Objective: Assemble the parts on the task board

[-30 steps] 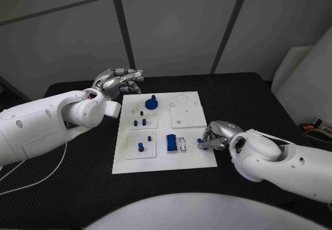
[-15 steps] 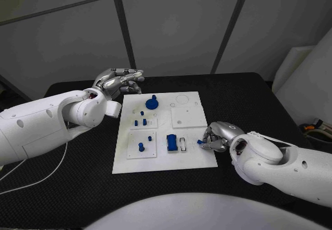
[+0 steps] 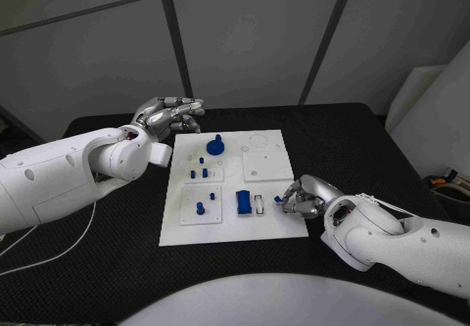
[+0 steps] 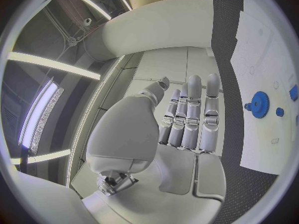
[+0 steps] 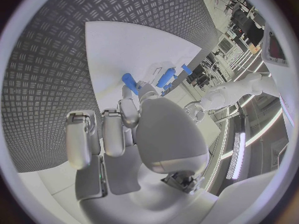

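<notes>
**Right hand pinched a blue piece at the board's edge**

Nearest you, your robot's right hand (image 3: 301, 197) sat at the right edge of the white board (image 3: 232, 227), low over the black table (image 3: 117, 272). Its fingers were closed on a small blue piece (image 3: 278, 199), held at the fingertips just beside the narrow white slot block (image 3: 259, 204). The right wrist camera showed the same blue piece (image 5: 129, 80) poking out past the fingertips (image 5: 144, 91) above the board (image 5: 118, 45), while the hand's other fingers were curled in toward the palm, apart from the piece.

On the board's near half, a blue block (image 3: 242, 202) stood upright just left of the slot block, and two small blue pegs (image 3: 200, 207) stood in the square plate to its left. Farther up, more short blue pegs (image 3: 199, 174) stood in the next plate, with a blank white square (image 3: 265, 165) to their right.

At the far end, a blue gear (image 3: 214, 145) with a knob sat on the board, beside a faint circle outline (image 3: 259, 141).

Farthest from you, the left hand (image 3: 168, 113) hung off the board's far left corner, holding nothing. Its wrist camera showed the fingers (image 4: 190, 114) stretched straight and side by side, with the gear (image 4: 259, 104) well apart from them on the board (image 4: 268, 50).
</notes>
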You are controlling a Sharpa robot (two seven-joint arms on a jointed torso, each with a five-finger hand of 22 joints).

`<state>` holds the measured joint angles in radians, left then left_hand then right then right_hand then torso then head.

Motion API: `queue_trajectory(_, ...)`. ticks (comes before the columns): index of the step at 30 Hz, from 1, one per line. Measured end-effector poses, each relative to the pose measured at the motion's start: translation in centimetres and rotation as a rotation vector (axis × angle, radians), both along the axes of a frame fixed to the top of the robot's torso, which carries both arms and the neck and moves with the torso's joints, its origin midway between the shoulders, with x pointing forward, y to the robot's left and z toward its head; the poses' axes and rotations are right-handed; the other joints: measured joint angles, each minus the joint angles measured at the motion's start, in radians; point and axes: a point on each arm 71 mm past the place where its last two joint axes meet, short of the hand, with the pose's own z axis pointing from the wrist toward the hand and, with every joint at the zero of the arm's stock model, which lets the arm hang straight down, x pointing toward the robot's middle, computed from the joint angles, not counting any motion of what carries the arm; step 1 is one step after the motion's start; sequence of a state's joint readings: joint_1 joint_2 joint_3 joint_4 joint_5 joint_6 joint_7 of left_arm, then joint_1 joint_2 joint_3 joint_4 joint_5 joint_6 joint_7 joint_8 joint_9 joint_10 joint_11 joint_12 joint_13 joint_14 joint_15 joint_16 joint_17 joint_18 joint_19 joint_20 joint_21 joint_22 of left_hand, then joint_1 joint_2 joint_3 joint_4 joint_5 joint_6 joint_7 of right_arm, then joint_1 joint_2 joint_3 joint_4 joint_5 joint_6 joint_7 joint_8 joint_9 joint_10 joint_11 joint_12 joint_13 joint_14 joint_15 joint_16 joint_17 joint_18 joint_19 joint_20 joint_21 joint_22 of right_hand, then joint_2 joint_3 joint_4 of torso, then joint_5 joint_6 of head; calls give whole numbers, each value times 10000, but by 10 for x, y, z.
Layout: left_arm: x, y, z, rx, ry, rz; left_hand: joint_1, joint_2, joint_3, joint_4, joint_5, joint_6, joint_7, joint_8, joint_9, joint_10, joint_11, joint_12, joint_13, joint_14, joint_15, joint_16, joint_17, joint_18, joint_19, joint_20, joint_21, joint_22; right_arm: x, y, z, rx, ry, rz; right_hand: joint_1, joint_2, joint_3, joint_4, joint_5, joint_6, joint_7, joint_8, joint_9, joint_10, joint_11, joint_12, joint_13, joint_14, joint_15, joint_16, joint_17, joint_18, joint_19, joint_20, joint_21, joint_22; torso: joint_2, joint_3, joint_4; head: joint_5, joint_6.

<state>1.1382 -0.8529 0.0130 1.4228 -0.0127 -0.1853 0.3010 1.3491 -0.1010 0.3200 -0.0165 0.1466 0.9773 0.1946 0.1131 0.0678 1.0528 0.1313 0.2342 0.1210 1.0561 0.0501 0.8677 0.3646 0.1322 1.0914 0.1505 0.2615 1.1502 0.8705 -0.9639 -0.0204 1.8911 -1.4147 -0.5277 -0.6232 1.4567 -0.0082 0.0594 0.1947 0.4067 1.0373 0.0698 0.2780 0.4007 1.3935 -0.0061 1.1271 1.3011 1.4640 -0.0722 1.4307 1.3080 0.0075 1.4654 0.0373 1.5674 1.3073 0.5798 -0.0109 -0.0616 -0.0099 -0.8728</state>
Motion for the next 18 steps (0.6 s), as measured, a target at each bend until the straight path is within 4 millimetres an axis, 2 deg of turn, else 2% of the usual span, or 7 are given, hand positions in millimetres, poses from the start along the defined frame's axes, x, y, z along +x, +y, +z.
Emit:
queue_trajectory(4,0,1,-3,17,52,25,0,0,-29,29,0,0,0,0,0,0,0,0,0,-34,34,0,0,0,0,0,0,-13,1,8,1,548,52,-34,-139,-140,161,-23,17,1,0,0,0,18,-18,34,27,-9,-12,0,-1,0,0,0,0,0,3,-1,0,4,0)
queue_trajectory(11,-3,1,-12,33,239,25,0,0,-29,29,0,0,0,0,0,0,0,0,0,-35,34,0,-8,0,0,0,0,-13,2,17,0,1042,118,-45,-241,-168,288,-39,17,2,-1,0,1,35,-34,-7,-1,-9,-14,0,-2,0,0,0,0,0,8,-4,19,25,0)
queue_trajectory(18,-6,-5,-23,-9,431,-56,0,0,-28,28,0,0,0,0,0,0,0,0,0,-34,34,0,-8,0,0,0,0,-12,6,27,-4,1300,283,9,-400,-218,451,-46,16,4,-3,-4,2,107,-103,-7,0,-9,-14,0,-2,0,0,0,0,0,8,1,12,66,0)
